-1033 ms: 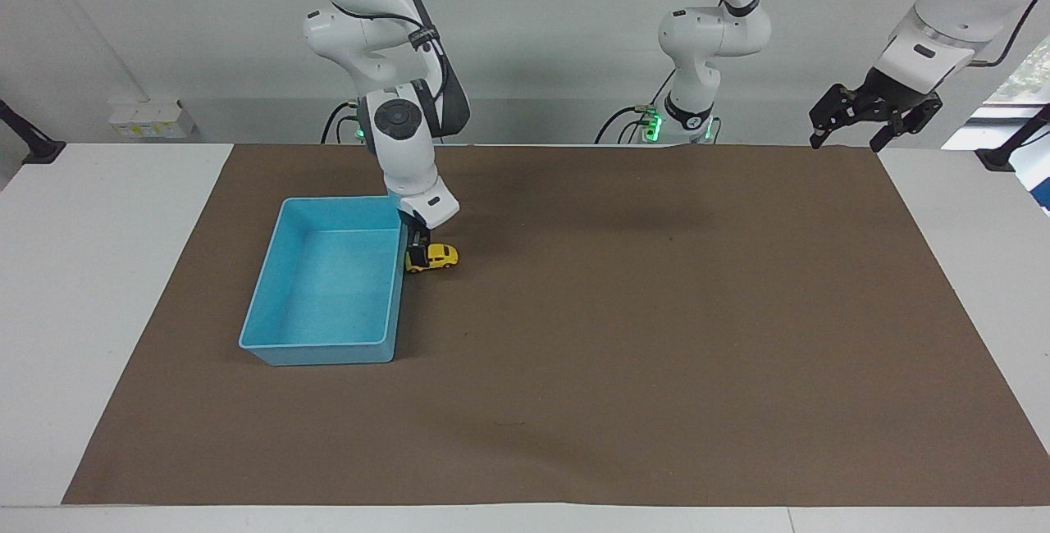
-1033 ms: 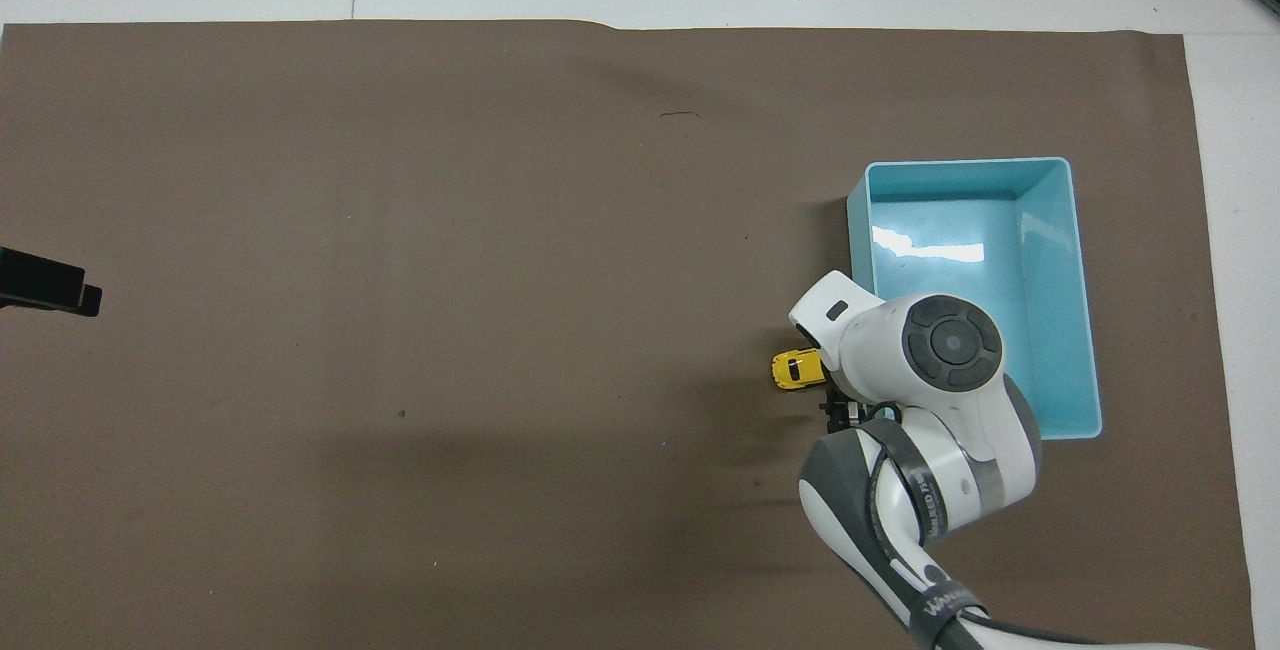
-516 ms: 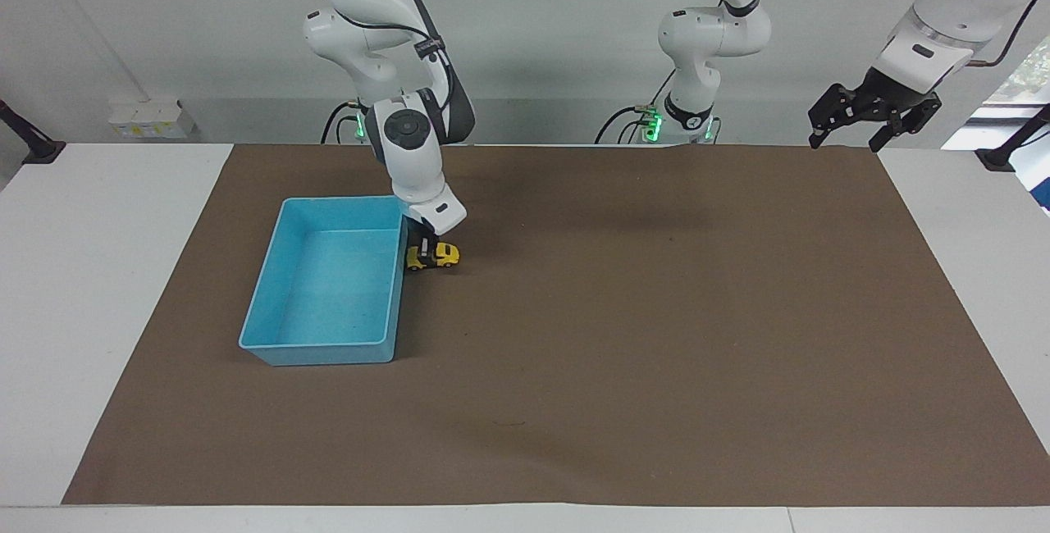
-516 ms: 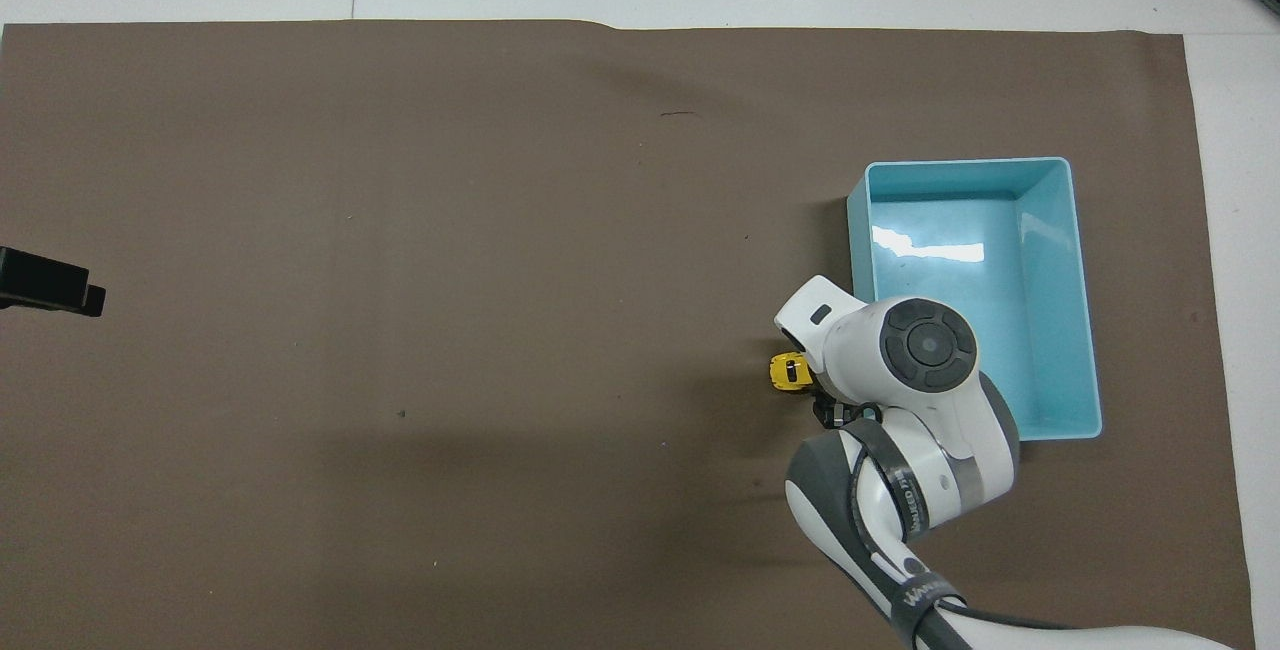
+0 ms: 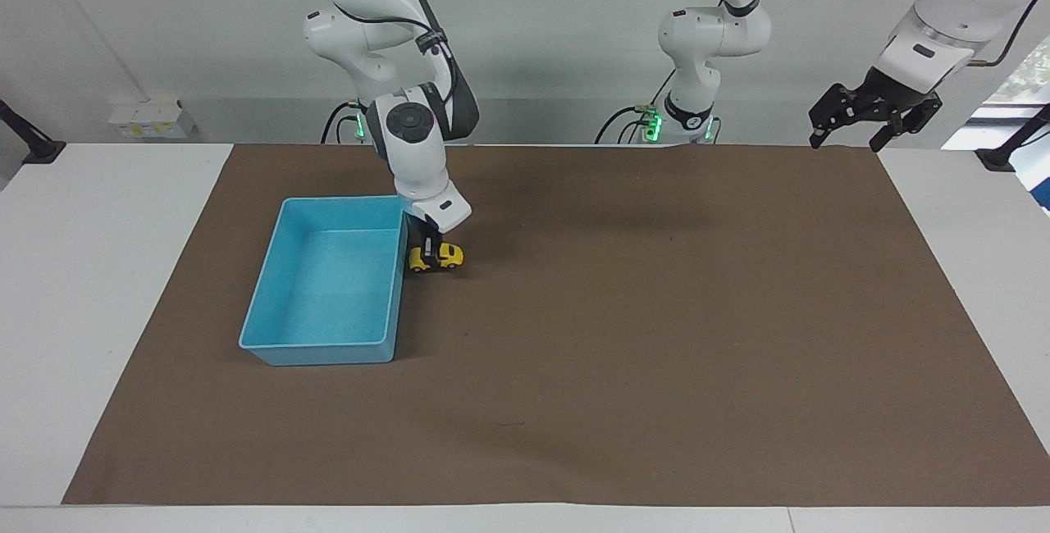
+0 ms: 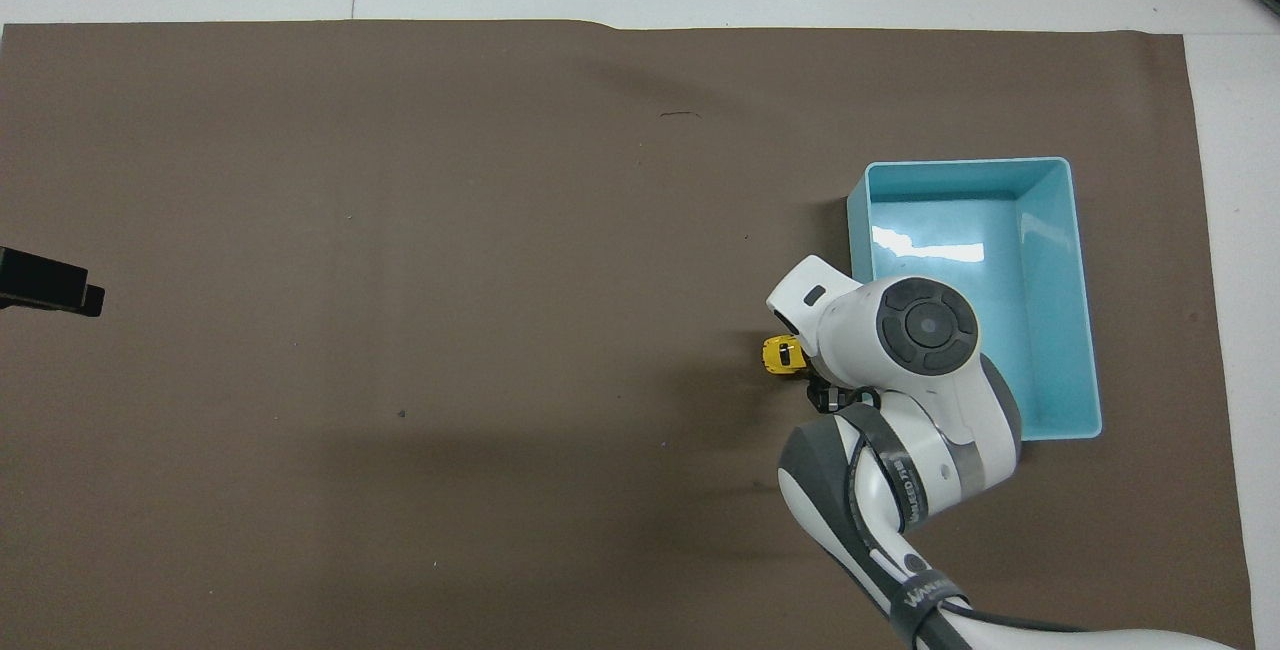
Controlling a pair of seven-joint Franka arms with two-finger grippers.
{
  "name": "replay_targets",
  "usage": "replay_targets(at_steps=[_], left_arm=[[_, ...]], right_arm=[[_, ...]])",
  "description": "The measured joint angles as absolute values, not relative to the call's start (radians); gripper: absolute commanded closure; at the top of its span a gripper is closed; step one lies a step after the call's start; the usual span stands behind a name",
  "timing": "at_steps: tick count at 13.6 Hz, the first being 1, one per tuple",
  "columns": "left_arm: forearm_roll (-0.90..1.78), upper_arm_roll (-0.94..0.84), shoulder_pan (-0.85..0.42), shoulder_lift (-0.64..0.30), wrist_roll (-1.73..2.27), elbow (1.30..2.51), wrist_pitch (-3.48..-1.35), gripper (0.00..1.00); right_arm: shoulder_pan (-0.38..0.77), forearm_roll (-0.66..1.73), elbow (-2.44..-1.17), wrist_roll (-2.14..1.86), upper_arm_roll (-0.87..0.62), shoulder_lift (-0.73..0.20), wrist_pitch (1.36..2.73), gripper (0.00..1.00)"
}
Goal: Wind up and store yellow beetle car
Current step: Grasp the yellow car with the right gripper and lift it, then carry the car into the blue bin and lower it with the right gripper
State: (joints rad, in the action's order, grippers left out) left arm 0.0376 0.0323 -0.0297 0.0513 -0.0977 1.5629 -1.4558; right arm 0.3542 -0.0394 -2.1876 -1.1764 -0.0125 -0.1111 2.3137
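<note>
Between the closed fingers of the right gripper (image 5: 426, 248) sits the yellow beetle car (image 5: 438, 256), wheels just off the brown mat (image 5: 623, 328), just beside the wall of the blue bin (image 5: 271, 303) that faces the middle of the table. The jaws stand narrow, clamped across the car's middle; the overhead view shows only one end of the car, since the wrist covers the rest.

Probable faults from this state:
- Slip. The grip takes the middle of a small rounded body. A drag along the mat to wind the spring could pivot the car out of the jaws.
- Collision. The bin wall lies close to the fingers; a stroke toward it could strike or shift the bin.
- Runaway. If the jaws release a wound car on the mat, it may roll clear of reach.

The blue bin holds nothing visible; its floor is bare. The car is outside it.

The left gripper (image 5: 874, 119) waits, jaws wide and empty, raised over the mat's edge at the left arm's end.
</note>
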Motion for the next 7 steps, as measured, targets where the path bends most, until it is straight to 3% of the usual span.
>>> replay_targets(at_steps=[3, 7], left_arm=[[0.038, 0.032, -0.030, 0.051, -0.098, 1.563, -1.456, 0.00], [0.038, 0.032, -0.030, 0.051, -0.098, 1.563, -1.456, 0.00]], right_arm=[[0.360, -0.039, -2.088, -1.167, -0.014, -0.110, 2.234, 1.00], [0.359, -0.039, -1.941, -1.157, -0.016, -0.094, 2.032, 1.00]])
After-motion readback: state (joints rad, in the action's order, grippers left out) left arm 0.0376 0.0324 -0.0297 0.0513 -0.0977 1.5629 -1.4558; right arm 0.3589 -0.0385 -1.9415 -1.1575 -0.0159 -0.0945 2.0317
